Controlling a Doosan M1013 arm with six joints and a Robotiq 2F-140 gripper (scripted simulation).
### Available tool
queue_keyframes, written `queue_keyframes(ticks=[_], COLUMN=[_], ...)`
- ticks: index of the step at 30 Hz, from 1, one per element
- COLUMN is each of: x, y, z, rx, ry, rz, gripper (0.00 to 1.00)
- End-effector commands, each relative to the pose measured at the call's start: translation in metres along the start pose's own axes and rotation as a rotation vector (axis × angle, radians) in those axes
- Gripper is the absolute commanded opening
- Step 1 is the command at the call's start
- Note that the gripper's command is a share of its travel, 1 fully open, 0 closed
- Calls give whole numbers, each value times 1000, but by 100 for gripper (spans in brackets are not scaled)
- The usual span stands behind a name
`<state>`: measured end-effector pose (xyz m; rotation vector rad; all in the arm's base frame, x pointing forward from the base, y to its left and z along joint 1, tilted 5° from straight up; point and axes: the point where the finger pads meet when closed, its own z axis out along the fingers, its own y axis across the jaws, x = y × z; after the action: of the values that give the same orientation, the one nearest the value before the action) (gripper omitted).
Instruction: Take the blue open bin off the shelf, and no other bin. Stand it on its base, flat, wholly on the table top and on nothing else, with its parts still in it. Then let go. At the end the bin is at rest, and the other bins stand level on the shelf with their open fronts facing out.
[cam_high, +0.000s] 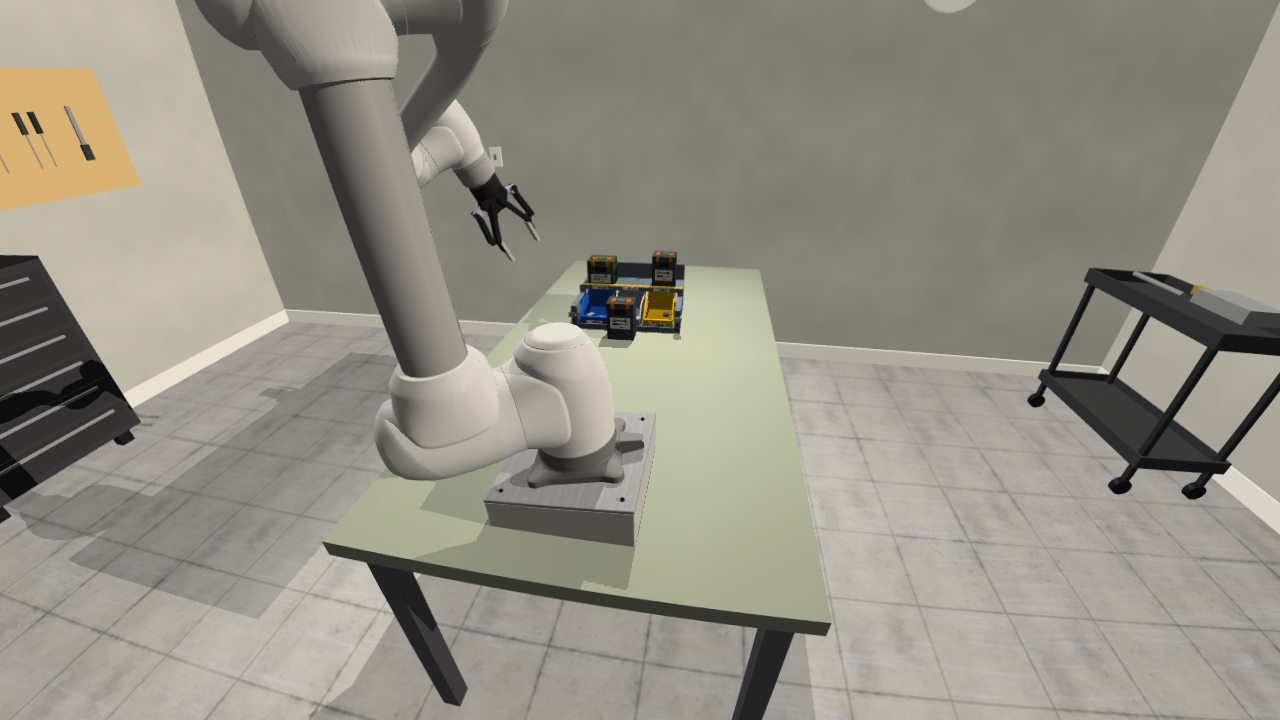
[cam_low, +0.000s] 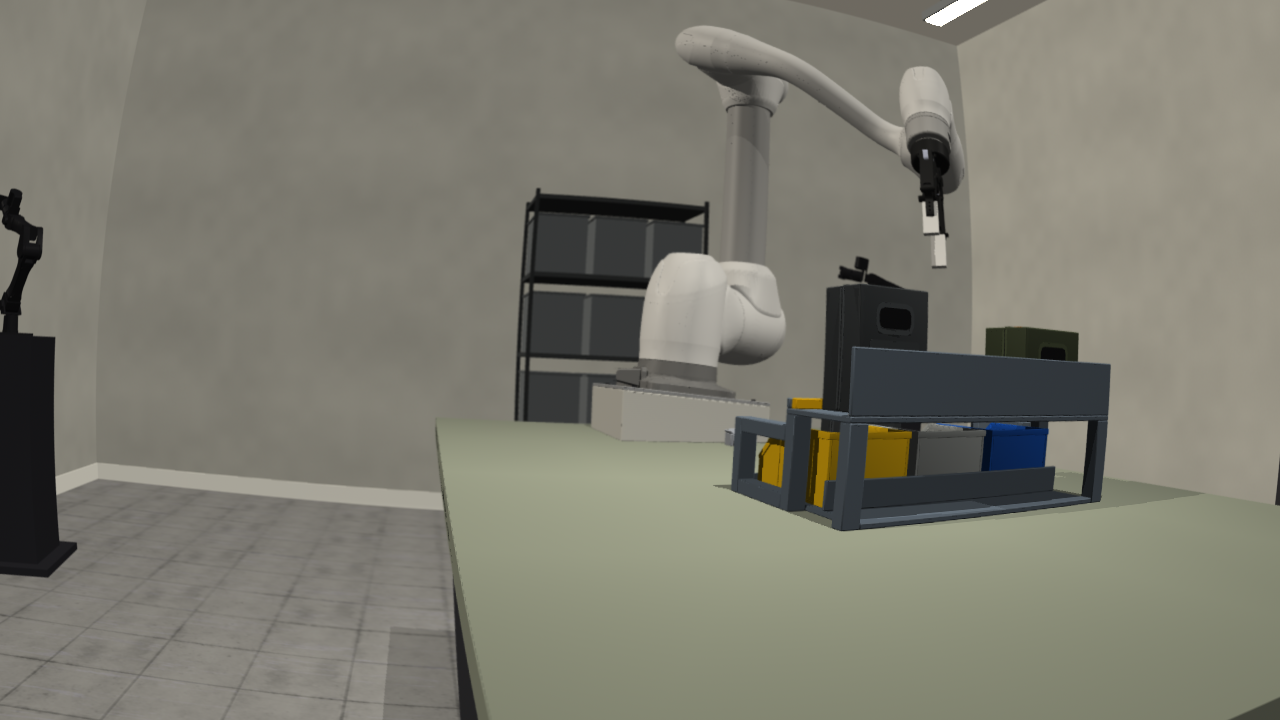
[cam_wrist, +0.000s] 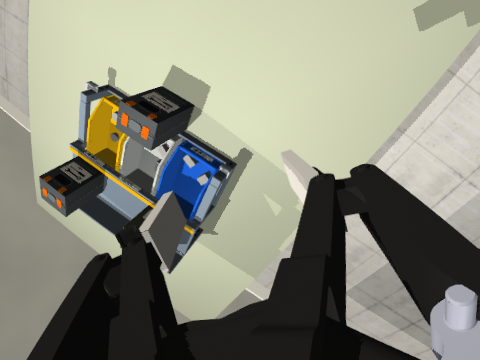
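Fingers: the pale pads (cam_wrist: 162, 228) stand about half apart with only air between them; nothing is held.
Gripper: the gripper (cam_high: 508, 227) hangs high in the air, well apart from the shelf (cam_low: 975, 383), pointing down toward it.
Blue bin: the blue open bin (cam_wrist: 188, 178) sits in the shelf's lower tier at one end, beside a grey bin (cam_low: 948, 450), with a yellow bin (cam_low: 861, 453) beyond; its open front faces out.
Contents: the wrist view looks into the blue bin and shows pale parts inside.
Exterior view: only the blue bin's plain back shows, behind the shelf's rail.
Table: the shelf stands on the table (cam_high: 716, 465) at its far end.
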<state>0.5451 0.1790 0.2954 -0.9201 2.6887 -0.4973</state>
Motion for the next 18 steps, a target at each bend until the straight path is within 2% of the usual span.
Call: queue_keyframes(ticks=[1, 8, 13, 18], x=[2, 2, 15, 15], y=[-6, -6, -44, -44], z=[4, 4, 33, 33], rx=[-10, -10, -86, -86], ry=[-2, -2, -17, -17], rz=[36, 36, 283, 283], gripper=[57, 57, 57, 57])
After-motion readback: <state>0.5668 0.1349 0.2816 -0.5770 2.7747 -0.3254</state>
